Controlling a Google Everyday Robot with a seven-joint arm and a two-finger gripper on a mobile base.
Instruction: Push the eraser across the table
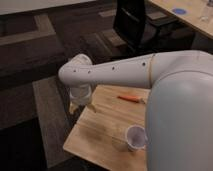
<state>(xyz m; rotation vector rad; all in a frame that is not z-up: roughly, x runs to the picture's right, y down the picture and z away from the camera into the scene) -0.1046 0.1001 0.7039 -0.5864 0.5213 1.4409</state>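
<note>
The light wooden table (pixel 102 131) fills the lower middle of the camera view. My white arm reaches across it from the right to its far left corner. The gripper (pixel 81 103) hangs down from the wrist, high over that corner at the table's edge. The eraser does not show; it may be hidden behind the gripper or the arm.
A thin orange pen (pixel 131 98) lies on the table's far side. A paper cup (pixel 135 137) stands near the front right, by my arm. A black chair (pixel 134 24) stands behind the table, and a pale desk with a blue disc (pixel 179 10) is at the top right. Dark carpet surrounds the table.
</note>
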